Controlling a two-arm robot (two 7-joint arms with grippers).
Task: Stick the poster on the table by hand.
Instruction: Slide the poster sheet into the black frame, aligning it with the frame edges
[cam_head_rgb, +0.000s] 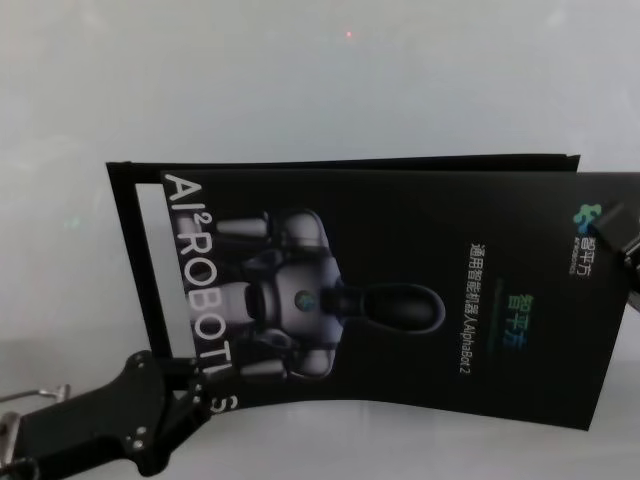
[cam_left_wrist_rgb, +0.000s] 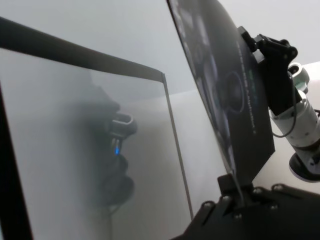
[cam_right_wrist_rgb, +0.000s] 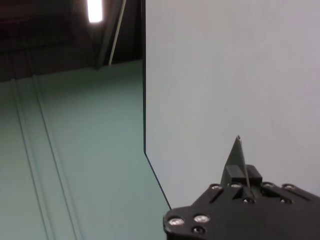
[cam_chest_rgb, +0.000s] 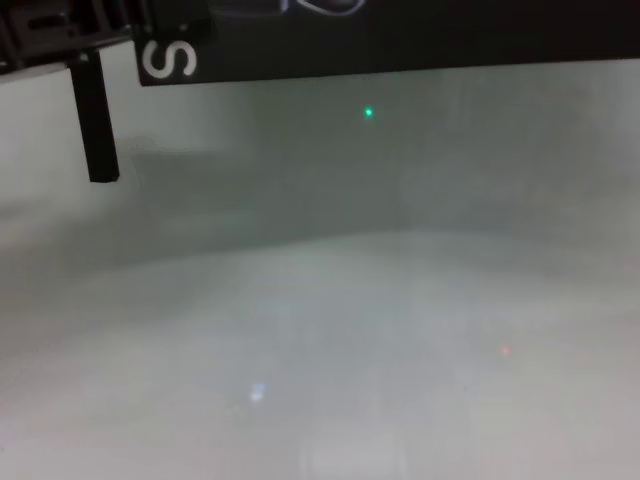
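Gripping the poster (cam_head_rgb: 400, 300) at two opposite sides, both arms hold the sheet up off the table (cam_head_rgb: 300, 80), its printed face turned toward the head camera. The left gripper (cam_head_rgb: 185, 375) is clamped on the poster's lower corner beside the big white letters, with the final "S" just next to its fingers; in the left wrist view the sheet's thin edge runs straight down into the closed left gripper (cam_left_wrist_rgb: 235, 192), its fingers pinched together on it. The right gripper (cam_head_rgb: 625, 240) is at the far side of the sheet from the left one, close to the small green logo, and in the right wrist view its fingertips meet on a thin edge of the poster (cam_right_wrist_rgb: 240, 160), clamped shut. From the left gripper the black sheet rises and stretches across to the right gripper (cam_left_wrist_rgb: 272, 60), which stands behind its far edge. In the chest view the poster's lower edge (cam_chest_rgb: 400, 40) hangs above the pale table (cam_chest_rgb: 320, 350), clear of it, with a dim shadow beneath.
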